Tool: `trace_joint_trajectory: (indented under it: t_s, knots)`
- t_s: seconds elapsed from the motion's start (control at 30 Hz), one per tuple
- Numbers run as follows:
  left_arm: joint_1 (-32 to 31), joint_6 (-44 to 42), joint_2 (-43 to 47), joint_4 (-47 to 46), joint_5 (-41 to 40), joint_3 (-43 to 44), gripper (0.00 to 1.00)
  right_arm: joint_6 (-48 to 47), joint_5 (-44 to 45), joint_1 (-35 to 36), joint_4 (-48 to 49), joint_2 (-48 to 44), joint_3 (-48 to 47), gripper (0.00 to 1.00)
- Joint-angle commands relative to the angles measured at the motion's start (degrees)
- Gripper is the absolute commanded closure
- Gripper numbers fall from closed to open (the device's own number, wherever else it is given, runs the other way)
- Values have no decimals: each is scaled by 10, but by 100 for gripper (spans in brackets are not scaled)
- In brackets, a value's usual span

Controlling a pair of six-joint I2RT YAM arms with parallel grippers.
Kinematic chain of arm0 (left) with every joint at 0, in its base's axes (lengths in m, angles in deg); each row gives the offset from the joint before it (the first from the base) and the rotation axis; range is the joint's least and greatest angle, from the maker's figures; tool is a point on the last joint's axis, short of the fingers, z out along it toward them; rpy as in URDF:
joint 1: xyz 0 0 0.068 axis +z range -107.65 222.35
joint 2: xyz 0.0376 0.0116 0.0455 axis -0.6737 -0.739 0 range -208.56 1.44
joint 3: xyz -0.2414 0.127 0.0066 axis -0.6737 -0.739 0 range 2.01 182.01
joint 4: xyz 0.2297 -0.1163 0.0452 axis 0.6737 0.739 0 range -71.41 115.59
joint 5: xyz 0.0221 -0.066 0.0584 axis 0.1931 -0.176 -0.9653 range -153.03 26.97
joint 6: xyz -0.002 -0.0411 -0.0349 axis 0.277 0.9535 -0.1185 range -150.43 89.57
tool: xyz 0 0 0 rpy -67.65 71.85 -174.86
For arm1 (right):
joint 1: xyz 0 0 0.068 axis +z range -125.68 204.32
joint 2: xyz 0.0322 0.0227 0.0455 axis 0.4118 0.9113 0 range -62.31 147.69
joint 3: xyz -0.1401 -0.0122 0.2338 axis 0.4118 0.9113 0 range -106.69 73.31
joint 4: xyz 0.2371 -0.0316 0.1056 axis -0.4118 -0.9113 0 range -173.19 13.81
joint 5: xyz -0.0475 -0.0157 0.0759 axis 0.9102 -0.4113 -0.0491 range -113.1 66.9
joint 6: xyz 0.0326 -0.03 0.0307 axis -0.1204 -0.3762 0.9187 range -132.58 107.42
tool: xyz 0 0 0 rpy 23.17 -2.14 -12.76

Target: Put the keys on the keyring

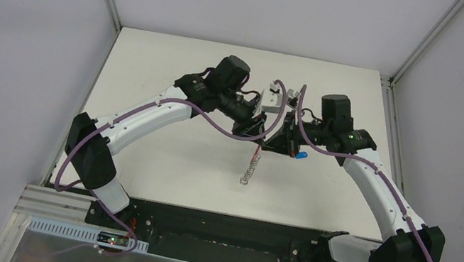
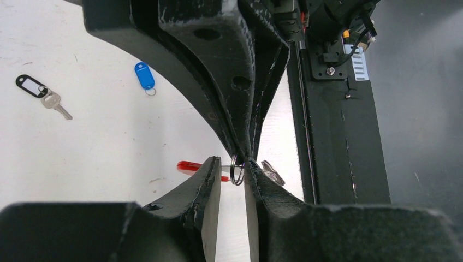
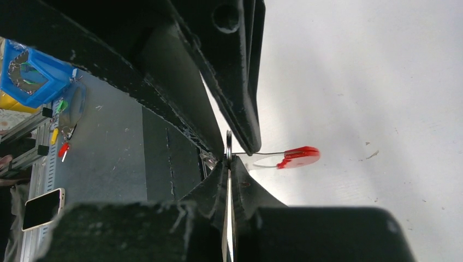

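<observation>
Two arms over one white table (image 1: pixel 159 161), read left to right

Left arm (image 1: pixel 146 112): comes in from the left side, and its left gripper (image 2: pixel 233 164) faces the other gripper tip to tip at mid-table.

One key and one separate key tag, both seen in the left wrist view:
- The key, far left, is a small silver key with a black oblong loop head (image 2: pixel 41 93), lying flat on the table.
- The tag, to its right and apart from it, is a bright blue oblong key (image 2: pixel 144 75) tag with a small ring at its lower end. No key is seen on it.
- Neither touches the single keyring, a short red curved band joined to a silvery chain of small metal rings (image 1: pixel 250 169).

Centre: the left gripper's two fingers (image 2: pixel 210 183) stand slightly parted, with table showing between them. One round metal ring (image 2: pixel 237 170) of the keyring stands upright in that gap. Whether either finger touches it cannot be told. The red band (image 2: pixel 188 166) juts out to the left of the ring. In the top view the chain trails toward the near edge.

Right gripper (image 3: pixel 229 166): two fingers clenched on that same ring, which shows edge-on between them.

Right arm (image 1: pixel 377 189): comes in from the right side
</observation>
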Motion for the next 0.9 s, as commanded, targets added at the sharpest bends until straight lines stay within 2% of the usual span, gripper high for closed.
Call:
trace_joint_trajectory:
  t_s: [0.0,0.13,0.43,0.57,0.63,0.7,0.8,0.87]
  knots:
    - [-6,-17,4,5,6,29,78,-3,-24,4,14,1,-22,100]
    - [-6,-19,5,8,8,31,80,-4,-23,3,12,1,-23,100]
    - [-6,-32,3,28,13,26,100,-2,-20,4,11,-2,-26,100]
    - [-6,-16,4,29,21,26,100,9,-20,-1,23,-8,-26,100]
    - [-5,31,12,4,25,18,100,25,-31,-8,46,-19,-13,100]
    - [2,104,26,-60,37,-7,100,57,-44,-22,89,-39,8,94]
    - [17,242,51,-189,62,-71,100,113,-61,-54,166,-75,45,85]
    - [25,336,66,-312,67,-115,100,122,-71,-69,180,-91,53,80]
